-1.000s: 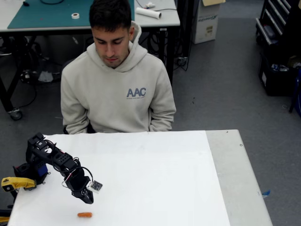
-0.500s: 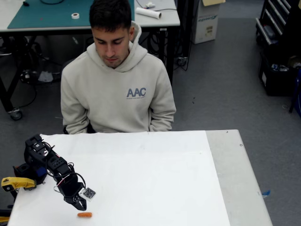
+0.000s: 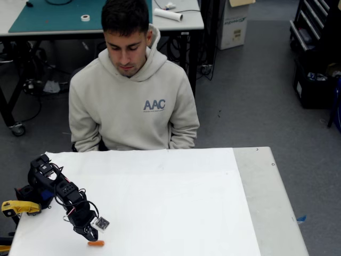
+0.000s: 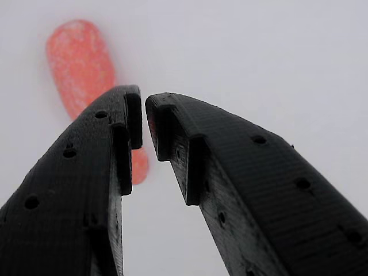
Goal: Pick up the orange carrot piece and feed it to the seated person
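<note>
In the wrist view the two black printed fingers of the gripper (image 4: 144, 115) sit with only a narrow slit between their tips, holding nothing; the small bright-orange stubby carrot piece (image 4: 80, 63) lies just beyond and to the upper left, partly behind the left finger. In the fixed view the black jointed arm's gripper (image 3: 91, 238) hangs low at the lower left of the frame, right over the carrot piece (image 3: 96, 243) on the white table top (image 3: 176, 202). This looks like the reach step: the pick is not yet made, and the next move calls for wider jaws set astride the piece. Farther up, the seated person in a beige hoodie (image 3: 133, 101) waits; behind are a grey floor and a workbench with a green mat (image 3: 53, 15)
</note>
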Motion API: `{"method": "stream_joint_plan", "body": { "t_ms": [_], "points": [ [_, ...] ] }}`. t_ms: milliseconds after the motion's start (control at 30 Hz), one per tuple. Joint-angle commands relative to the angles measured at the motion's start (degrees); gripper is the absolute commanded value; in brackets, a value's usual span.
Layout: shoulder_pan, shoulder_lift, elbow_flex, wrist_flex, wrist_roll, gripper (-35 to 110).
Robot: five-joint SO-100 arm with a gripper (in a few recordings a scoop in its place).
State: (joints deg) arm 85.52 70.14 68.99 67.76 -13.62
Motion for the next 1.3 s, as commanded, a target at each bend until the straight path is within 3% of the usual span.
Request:
{"method": "stream_joint_plan", "body": {
  "t_ms": [0, 167, 533, 1267],
  "points": [
    [-0.9, 2.4, -2.9, 0.4, -0.7, -2],
    [-3.0, 2.2, -2.9, 0.1, -1.7, 1],
    [-2.9, 2.9, -0.6, 0.9, -8.8, 29],
    [-0.2, 1.9, 6.3, 0.1, -9.1, 21]
  ]
}}
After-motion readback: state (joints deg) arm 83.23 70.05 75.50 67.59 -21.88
